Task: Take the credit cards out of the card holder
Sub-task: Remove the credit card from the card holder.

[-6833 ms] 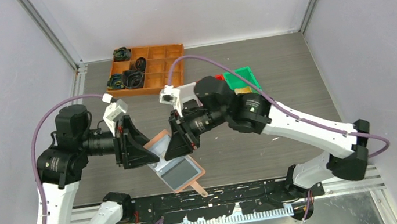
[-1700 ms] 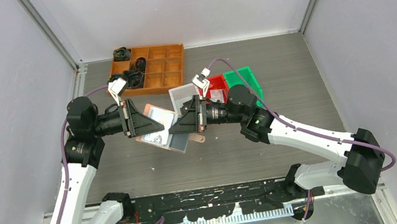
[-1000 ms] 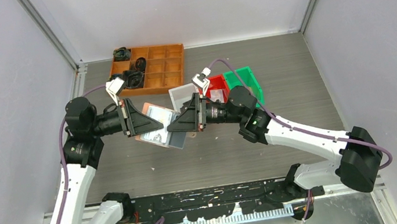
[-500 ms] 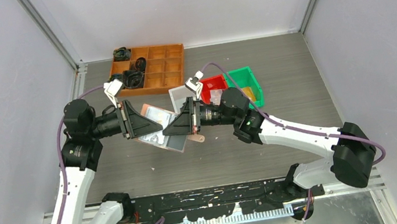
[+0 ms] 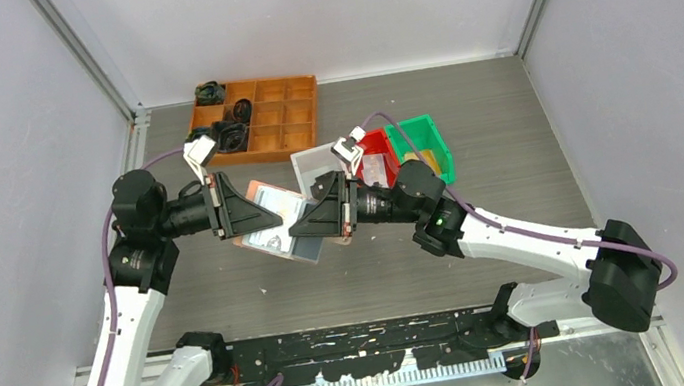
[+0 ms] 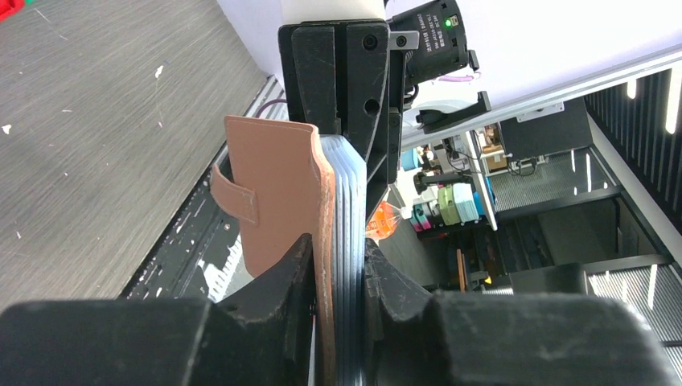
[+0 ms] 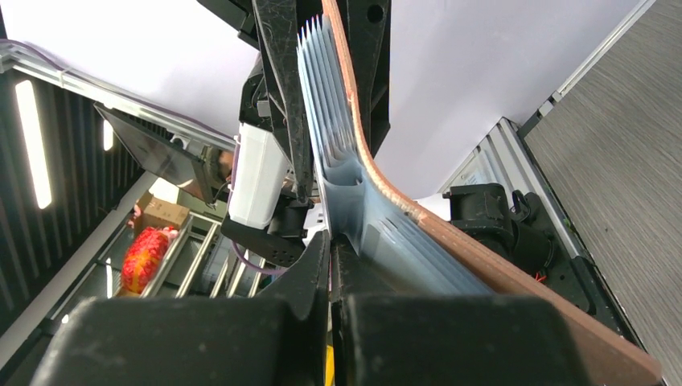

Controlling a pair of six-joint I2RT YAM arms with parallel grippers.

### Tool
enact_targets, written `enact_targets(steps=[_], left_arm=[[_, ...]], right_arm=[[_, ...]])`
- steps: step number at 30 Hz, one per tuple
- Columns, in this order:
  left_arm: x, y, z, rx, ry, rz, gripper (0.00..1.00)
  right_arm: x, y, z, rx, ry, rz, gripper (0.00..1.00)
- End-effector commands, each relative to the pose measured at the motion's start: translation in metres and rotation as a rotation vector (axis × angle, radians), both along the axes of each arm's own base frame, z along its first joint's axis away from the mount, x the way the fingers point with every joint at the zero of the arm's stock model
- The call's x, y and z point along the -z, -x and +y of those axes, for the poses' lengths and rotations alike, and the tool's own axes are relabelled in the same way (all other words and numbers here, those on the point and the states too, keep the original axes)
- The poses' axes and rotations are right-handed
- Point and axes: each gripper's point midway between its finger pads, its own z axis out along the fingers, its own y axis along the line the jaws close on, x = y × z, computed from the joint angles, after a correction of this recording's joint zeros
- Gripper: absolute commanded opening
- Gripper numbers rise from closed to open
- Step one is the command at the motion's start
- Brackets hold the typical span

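The card holder, a salmon-pink wallet with clear bluish sleeves, hangs open in the air between my two grippers over the middle of the table. My left gripper is shut on its cover and sleeve stack, seen edge-on in the left wrist view between my fingers. My right gripper is shut on the thin edge of an outer sleeve, with the jaws pressed together. The other sleeves fan apart. No credit card shows clearly; I cannot tell what is inside the sleeves.
An orange compartment tray with black items stands at the back left. A white bin, a red bin and a green bin sit just behind the right gripper.
Both grippers carried the card holder slightly toward the back. In the last half second my right gripper shifted slightly right and toward the front; the left stayed.
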Motion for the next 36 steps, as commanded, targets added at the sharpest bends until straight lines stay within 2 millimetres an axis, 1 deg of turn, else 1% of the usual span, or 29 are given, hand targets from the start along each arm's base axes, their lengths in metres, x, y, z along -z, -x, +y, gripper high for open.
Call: enact_targets(steps=[1, 2, 4, 6, 8, 10, 12, 15, 17, 21, 27, 31, 33, 34, 35, 36], left_arm=[[-0.032, 0.018, 0.001, 0.068, 0.042, -0.123, 0.23], [-0.033, 0.019, 0.001, 0.070, 0.043, -0.124, 0.25], [-0.034, 0.019, 0.001, 0.069, 0.043, -0.127, 0.33], [-0.035, 0.019, 0.001, 0.070, 0.043, -0.130, 0.37], [-0.036, 0.019, 0.001, 0.068, 0.043, -0.128, 0.39], [-0.036, 0.019, 0.001, 0.070, 0.043, -0.127, 0.39], [-0.035, 0.018, 0.001, 0.069, 0.043, -0.128, 0.35], [-0.033, 0.016, 0.001, 0.063, 0.041, -0.130, 0.23], [-0.033, 0.015, 0.002, 0.055, 0.041, -0.129, 0.18], [-0.035, 0.014, 0.003, 0.048, 0.042, -0.133, 0.17], [-0.037, 0.014, 0.003, 0.043, 0.045, -0.133, 0.17], [-0.038, 0.013, 0.003, 0.036, 0.046, -0.136, 0.17], [-0.037, 0.011, 0.003, 0.031, 0.045, -0.133, 0.14], [-0.037, 0.011, 0.003, 0.028, 0.045, -0.135, 0.11], [-0.037, 0.010, 0.003, 0.021, 0.045, -0.135, 0.05], [-0.037, 0.009, 0.003, 0.017, 0.045, -0.136, 0.03]], right_arm=[[0.013, -0.008, -0.005, 0.054, 0.024, 0.004, 0.01], [0.014, -0.007, -0.006, 0.054, 0.027, 0.005, 0.01], [0.017, -0.007, -0.007, 0.056, 0.032, 0.007, 0.01], [0.020, -0.007, -0.008, 0.060, 0.035, 0.010, 0.01], [0.023, -0.007, -0.009, 0.061, 0.039, 0.013, 0.01], [0.023, -0.006, -0.009, 0.060, 0.040, 0.014, 0.01], [0.022, -0.007, -0.008, 0.062, 0.037, 0.012, 0.01], [0.020, -0.007, -0.007, 0.056, 0.033, 0.010, 0.01], [0.020, -0.006, -0.008, 0.054, 0.032, 0.008, 0.01], [0.023, -0.005, -0.011, 0.064, 0.027, 0.010, 0.01], [0.021, -0.005, -0.014, 0.071, 0.003, 0.016, 0.01], [0.025, -0.005, -0.015, 0.075, -0.001, 0.025, 0.01], [0.024, -0.004, -0.015, 0.073, -0.009, 0.024, 0.01], [0.024, -0.003, -0.015, 0.071, -0.013, 0.024, 0.01], [0.023, -0.003, -0.015, 0.070, -0.017, 0.026, 0.05], [0.022, -0.003, -0.016, 0.070, -0.024, 0.026, 0.14]])
